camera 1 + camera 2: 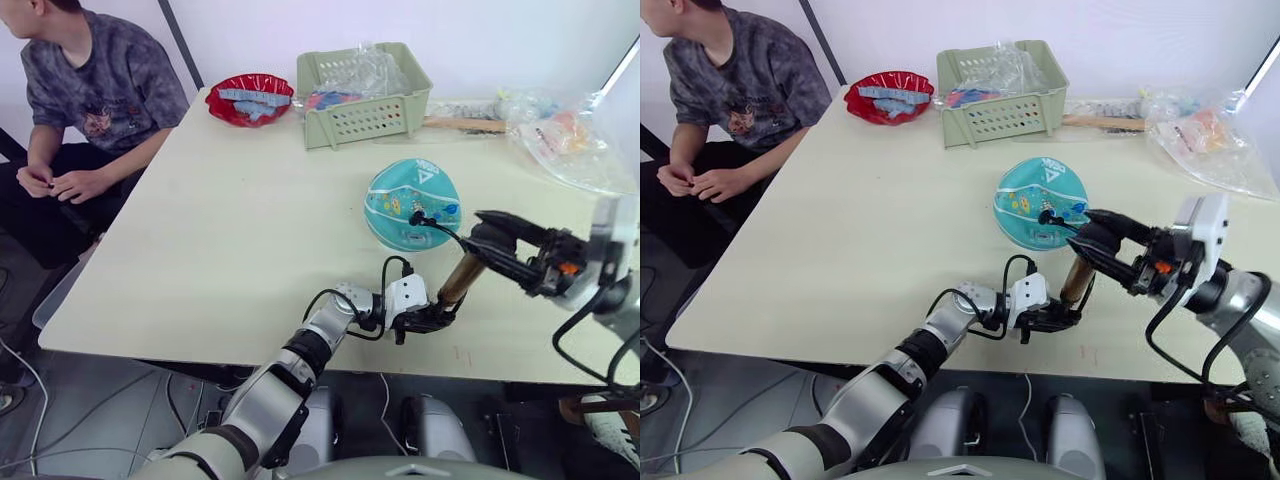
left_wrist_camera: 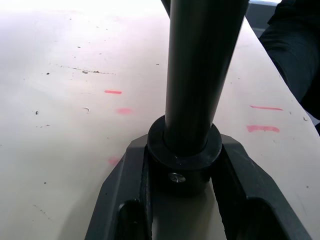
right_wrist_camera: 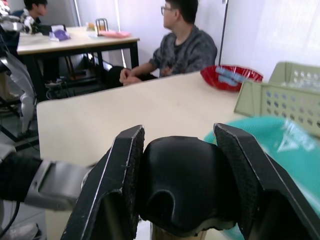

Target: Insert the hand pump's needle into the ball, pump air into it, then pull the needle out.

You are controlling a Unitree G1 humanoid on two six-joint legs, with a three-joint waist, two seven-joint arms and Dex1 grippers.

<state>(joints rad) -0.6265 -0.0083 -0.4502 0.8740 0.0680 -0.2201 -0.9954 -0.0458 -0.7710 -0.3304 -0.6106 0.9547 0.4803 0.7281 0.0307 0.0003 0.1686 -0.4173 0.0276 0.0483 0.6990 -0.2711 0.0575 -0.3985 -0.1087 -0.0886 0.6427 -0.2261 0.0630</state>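
Two grippers pinch the brass-bodied hand pump (image 1: 461, 281) beside the teal printed ball (image 1: 411, 204): left gripper (image 1: 428, 318) clamps its black base, right gripper (image 1: 492, 243) its black T-handle. Stroke along the cylinder, base pinned to the tabletop (image 1: 230, 240).

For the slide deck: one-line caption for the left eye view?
Left gripper steadies the gold-brass hand pump base; right gripper holds its handle, hose reaching the teal ball.

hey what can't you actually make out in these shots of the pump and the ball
- The needle: where the hose fitting meets the ball, the pin is too small to tell how deep it sits, head views.
- The hand pump handle: covered by the right gripper, right wrist view.
- The pump's base: left gripper fingers hide its sides, left wrist view.
- Green basket contents: obscured by crumpled plastic.
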